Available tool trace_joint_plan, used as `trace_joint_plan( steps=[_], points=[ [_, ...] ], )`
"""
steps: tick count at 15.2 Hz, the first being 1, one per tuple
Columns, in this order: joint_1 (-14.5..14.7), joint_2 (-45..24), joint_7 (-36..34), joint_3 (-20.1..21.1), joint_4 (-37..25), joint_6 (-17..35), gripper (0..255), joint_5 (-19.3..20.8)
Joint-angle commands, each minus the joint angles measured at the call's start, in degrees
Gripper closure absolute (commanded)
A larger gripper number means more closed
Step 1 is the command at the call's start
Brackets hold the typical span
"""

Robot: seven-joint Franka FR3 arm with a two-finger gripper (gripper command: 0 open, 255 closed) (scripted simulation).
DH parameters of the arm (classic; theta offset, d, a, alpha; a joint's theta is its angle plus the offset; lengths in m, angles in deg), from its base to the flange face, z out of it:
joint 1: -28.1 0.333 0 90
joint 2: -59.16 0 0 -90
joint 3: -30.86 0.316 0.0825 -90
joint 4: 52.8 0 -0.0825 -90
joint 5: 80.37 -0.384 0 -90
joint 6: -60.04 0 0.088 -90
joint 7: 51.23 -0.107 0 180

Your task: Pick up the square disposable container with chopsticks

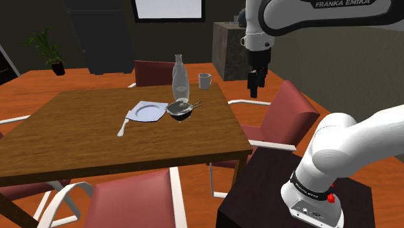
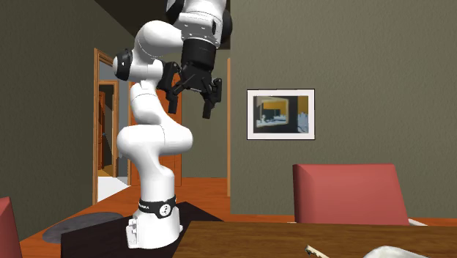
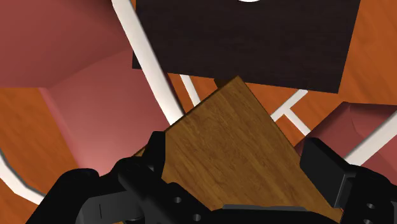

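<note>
The square container [image 1: 180, 110] is a small dark bowl-like dish with chopsticks [image 1: 192, 104] laid across its rim. It rests on the wooden table [image 1: 97, 139], just in front of a clear bottle. My black gripper [image 1: 257, 85] hangs high in the air, well off toward the shoulder view's right of the container, above a red chair beside the table. In the second exterior view the gripper [image 2: 190, 102] points down with its fingers spread apart and nothing between them. Looking along the gripper [image 3: 236, 151], a corner of the table [image 3: 229, 146] lies far below the open fingers.
A tall clear bottle [image 1: 180, 81], a grey mug [image 1: 204, 80], a white plate [image 1: 148, 111] and a fork [image 1: 123, 125] share the table. Red chairs [image 1: 289, 110] with white frames ring it. The dark stand [image 3: 254, 44] sits close to the table corner.
</note>
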Motion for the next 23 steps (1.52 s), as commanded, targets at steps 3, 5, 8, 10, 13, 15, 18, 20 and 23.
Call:
trace_joint_plan(
  steps=[3, 5, 8, 10, 13, 15, 18, 20, 23],
  points=[
    [0.11, -3.66, 0.48, -0.89, -0.52, 3.73, 0, -0.45],
    [0.28, -7.48, 1.06, -1.76, -1.36, 7.28, 0, -1.01],
    [0.62, -13.44, 2.10, -3.00, -3.22, 12.21, 0, -2.10],
    [0.88, -17.52, 2.94, -3.76, -4.84, 15.20, 0, -3.02],
    [1.32, -23.77, 4.40, -4.85, -7.84, 19.17, 0, -4.71],
    [1.59, -27.98, 5.51, -5.48, -10.22, 21.46, 0, -6.06],
    [1.91, -34.37, 7.35, -6.27, -14.35, 24.29, 0, -8.41],
    [2.05, -38.65, 8.65, -6.68, -17.48, 25.77, 0, -10.15],
    [2.00, -45.11, 10.64, -7.00, -22.75, 27.36, 0, -12.97]
  ],
)
